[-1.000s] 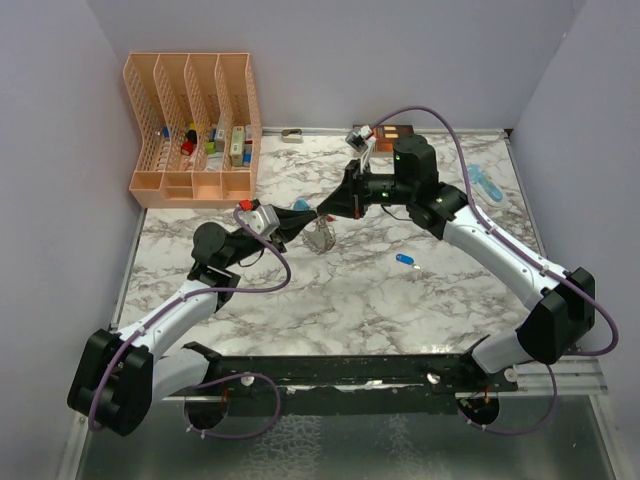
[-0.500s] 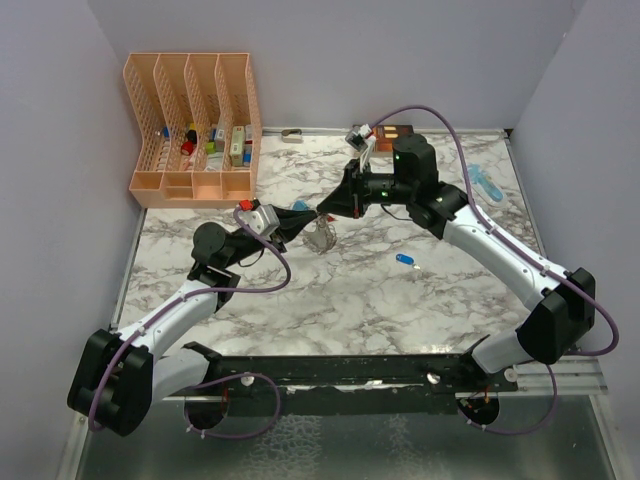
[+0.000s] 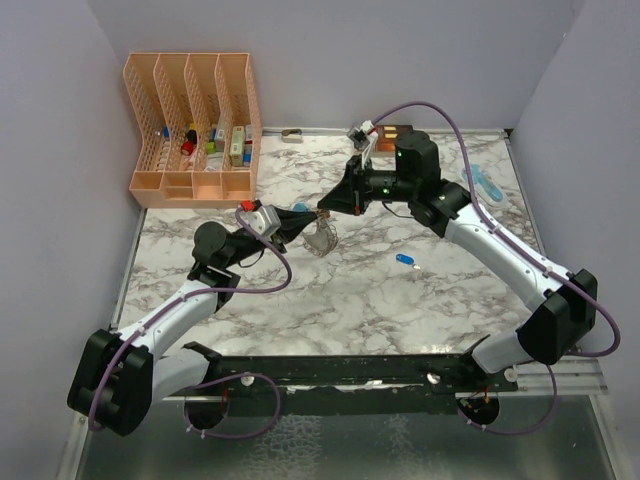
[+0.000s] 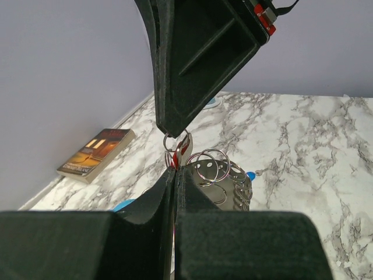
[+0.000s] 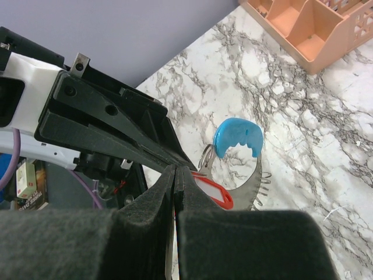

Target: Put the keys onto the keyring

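Up over the middle of the marble table (image 3: 350, 300), the left gripper (image 3: 300, 218) and the right gripper (image 3: 328, 207) meet tip to tip; each has its jaws pressed tightly together, with no gap showing in either wrist view. Just under the meeting point hangs the keyring (image 3: 322, 238), a bunch of grey metal rings with a light-blue strap (image 5: 238, 135) curving beside it; whether it touches the marble cannot be told. The red key (image 5: 211, 195) sits right against the right gripper's fingertips, its tag sticking out to one side; a small ring (image 4: 175, 142) shows at the very spot where the two tips meet. Which claw actually pinches the red key and which the bunch cannot be made out. The blue key (image 3: 405, 259) lies alone on the marble, to the right of the grippers and well apart from them. An orange organiser (image 3: 195, 125) stands at the far left; a book (image 4: 96, 151) lies by the back wall; a pale-blue see-through object (image 3: 483, 183) rests at the far right.
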`<action>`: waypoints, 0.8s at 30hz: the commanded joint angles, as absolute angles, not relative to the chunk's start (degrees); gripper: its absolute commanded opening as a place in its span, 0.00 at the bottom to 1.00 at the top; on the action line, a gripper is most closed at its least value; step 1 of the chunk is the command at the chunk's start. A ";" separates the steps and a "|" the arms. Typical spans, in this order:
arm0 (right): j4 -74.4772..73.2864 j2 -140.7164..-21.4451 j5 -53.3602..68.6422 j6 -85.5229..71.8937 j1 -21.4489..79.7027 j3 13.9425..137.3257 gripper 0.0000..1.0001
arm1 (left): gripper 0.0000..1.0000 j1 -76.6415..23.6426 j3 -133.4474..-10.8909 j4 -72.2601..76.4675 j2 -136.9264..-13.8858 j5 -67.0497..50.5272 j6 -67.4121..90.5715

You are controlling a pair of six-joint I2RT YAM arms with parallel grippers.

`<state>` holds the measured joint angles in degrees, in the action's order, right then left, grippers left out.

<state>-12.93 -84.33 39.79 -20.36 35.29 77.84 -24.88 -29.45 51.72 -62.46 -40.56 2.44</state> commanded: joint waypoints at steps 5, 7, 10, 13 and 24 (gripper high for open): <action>-11.28 -83.23 39.32 -21.00 35.57 80.60 0.01 | 0.00 -25.53 -29.52 53.65 -61.87 -41.66 1.86; -11.08 -83.35 39.33 -21.09 35.59 80.35 0.01 | 0.00 -25.49 -29.51 53.91 -61.78 -41.61 2.01; -11.24 -83.35 38.81 -20.94 35.60 80.03 0.01 | 0.00 -25.50 -29.66 54.04 -61.55 -41.42 2.23; -11.54 -83.27 38.36 -20.87 35.60 79.82 0.01 | 0.00 -25.49 -29.87 54.26 -61.53 -41.41 2.60; -13.53 -82.45 34.19 -20.47 35.60 78.80 0.01 | 0.00 -25.49 -30.25 56.26 -61.44 -41.30 4.22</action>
